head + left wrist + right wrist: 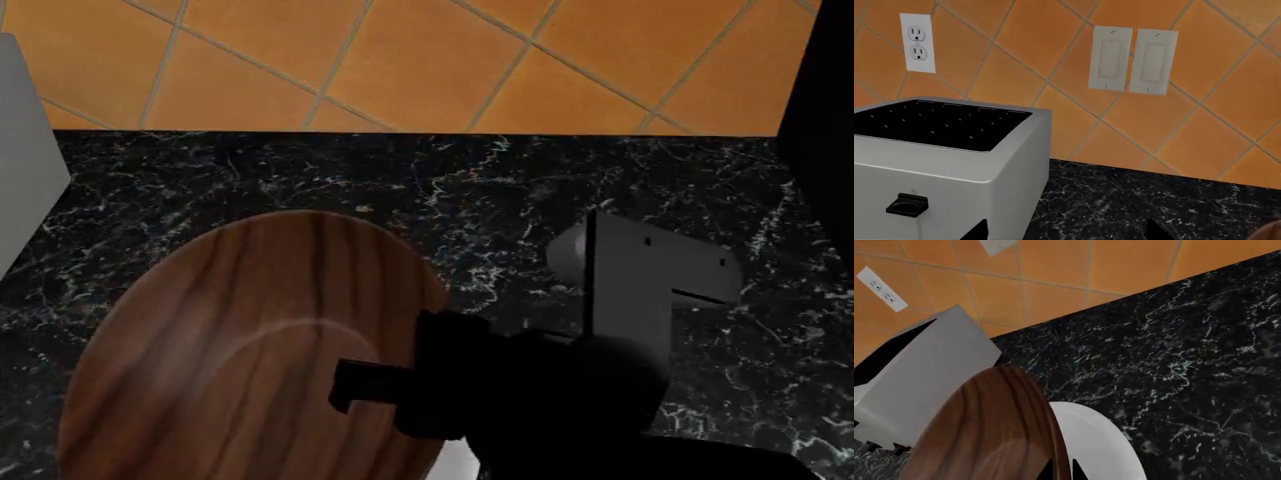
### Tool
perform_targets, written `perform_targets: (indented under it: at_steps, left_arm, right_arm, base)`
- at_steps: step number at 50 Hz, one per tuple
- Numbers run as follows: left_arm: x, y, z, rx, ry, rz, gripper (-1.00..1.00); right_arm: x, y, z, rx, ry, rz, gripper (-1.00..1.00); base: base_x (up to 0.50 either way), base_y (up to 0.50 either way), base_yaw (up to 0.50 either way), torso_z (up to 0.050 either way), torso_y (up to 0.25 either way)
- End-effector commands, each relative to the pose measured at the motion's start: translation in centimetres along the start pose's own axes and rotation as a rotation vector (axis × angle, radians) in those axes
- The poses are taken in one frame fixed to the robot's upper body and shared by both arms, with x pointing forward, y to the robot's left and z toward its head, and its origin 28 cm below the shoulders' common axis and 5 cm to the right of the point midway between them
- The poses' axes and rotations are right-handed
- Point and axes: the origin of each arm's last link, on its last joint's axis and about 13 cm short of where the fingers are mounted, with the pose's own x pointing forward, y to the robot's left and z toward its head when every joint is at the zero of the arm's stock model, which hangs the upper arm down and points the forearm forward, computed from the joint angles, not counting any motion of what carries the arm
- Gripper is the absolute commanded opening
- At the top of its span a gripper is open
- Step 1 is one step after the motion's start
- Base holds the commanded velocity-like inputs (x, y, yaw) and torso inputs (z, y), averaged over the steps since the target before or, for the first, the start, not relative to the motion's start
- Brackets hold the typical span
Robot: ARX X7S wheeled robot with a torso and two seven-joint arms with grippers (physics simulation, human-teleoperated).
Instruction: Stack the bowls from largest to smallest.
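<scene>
The wall (1021, 55) is the biggest thing. It has flat orange tiles set like diamonds, with thin pale lines between them. Below it lies the bench (400, 190), black and shiny like stone, with thin white veins.

A toaster (941, 165) stands on the bench by its left edge, close to the wall. It is a smooth gray box with rounded corners, a dark slotted top and a black lever on the front. On the wall above it are a white outlet (917, 42) and two white light switches (1133, 60).

The wood-grain bowl (254, 350) is round and shallow, dark brown with long stripes. It is at the near left part of the bench, tilted up, and it covers much of the white bowl (1097, 445). The white bowl is plain and smooth, and only part of it shows.

The right gripper (380, 385) is black and sits at the right rim of the wood-grain bowl, near the front edge of the bench. It seems clamped on that rim. A gray arm piece (641, 275) sits just behind it.

The left claw is only two dark tips at the border of its own camera view, but its fingers stand wide apart.
</scene>
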Motion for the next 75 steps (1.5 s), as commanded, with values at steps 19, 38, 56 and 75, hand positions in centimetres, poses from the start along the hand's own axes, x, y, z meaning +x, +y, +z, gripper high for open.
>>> perform_targets:
  at_steps: [19,38,56,75]
  left_arm:
    - [0.0,-0.1,0.1,-0.028,-0.018,-0.012,1.00]
    - [-0.2,-0.2,0.3,-0.027,-0.017,-0.019,1.00]
    - [-0.2,-0.2,0.4,-0.027,-0.021,-0.020,1.00]
    - [-0.3,-0.1,0.5,-0.031,-0.025,-0.017,1.00]
  right_arm:
    - [1.7,-1.5,-2.4,0.012,0.031,-0.012,-1.00]
    - [1.4,-1.8,-2.9,-0.015,0.050,-0.031,-1.00]
    - [-0.7,0.7,-0.9,-0.105,-0.043,0.030,1.00]
    - [-8.1,0.3,0.8,-0.340,-0.283,-0.097,1.00]
  base:
    - [0.00,0.00,0.00,0.000,0.001]
    - [0.00,0.00,0.00,0.000,0.000]
    - [0.00,0.00,0.00,0.000,0.000]
    - [0.00,0.00,0.00,0.000,0.000]
